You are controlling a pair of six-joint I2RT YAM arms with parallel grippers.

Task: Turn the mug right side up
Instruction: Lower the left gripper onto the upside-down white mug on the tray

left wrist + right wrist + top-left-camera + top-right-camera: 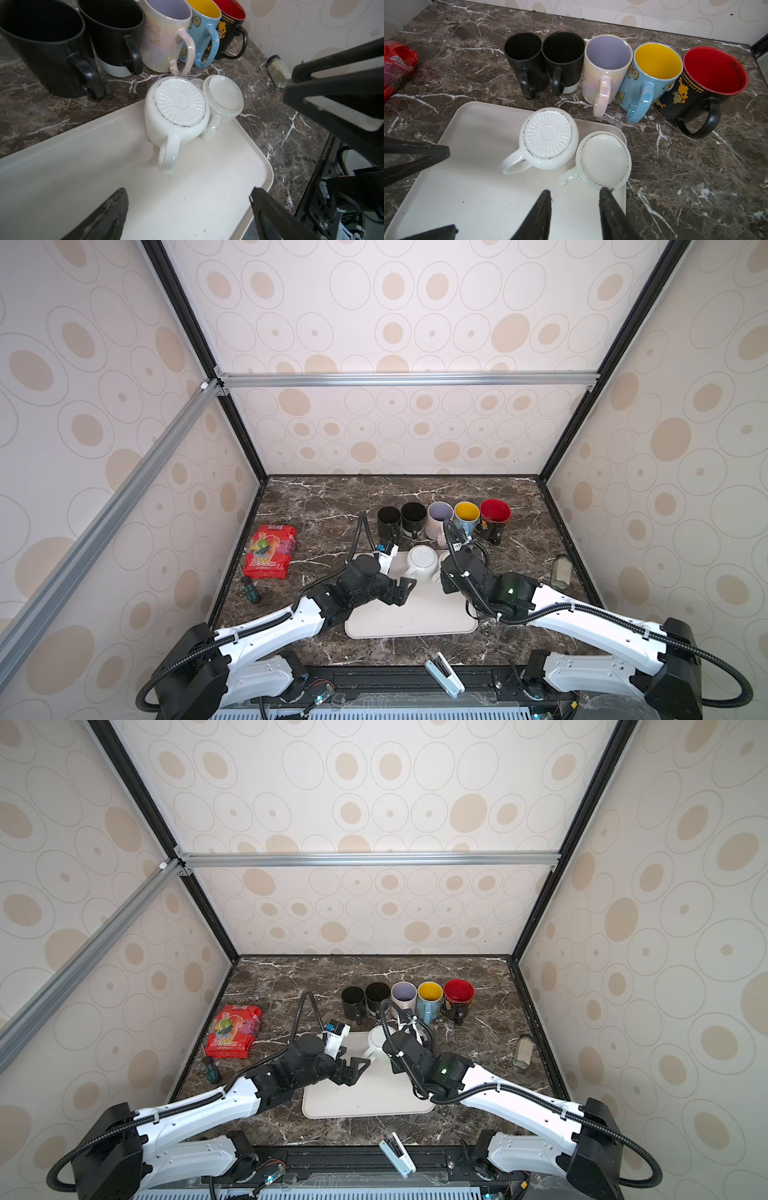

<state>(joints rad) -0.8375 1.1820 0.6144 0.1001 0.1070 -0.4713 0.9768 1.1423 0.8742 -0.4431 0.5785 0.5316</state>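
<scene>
Right arm hides the smaller white mug (441,562) in both top views

two white mugs (548,139) (604,159) sit upside down, touching, at the tray's (467,187) far corner, bases up, handles toward the robot.
</scene>
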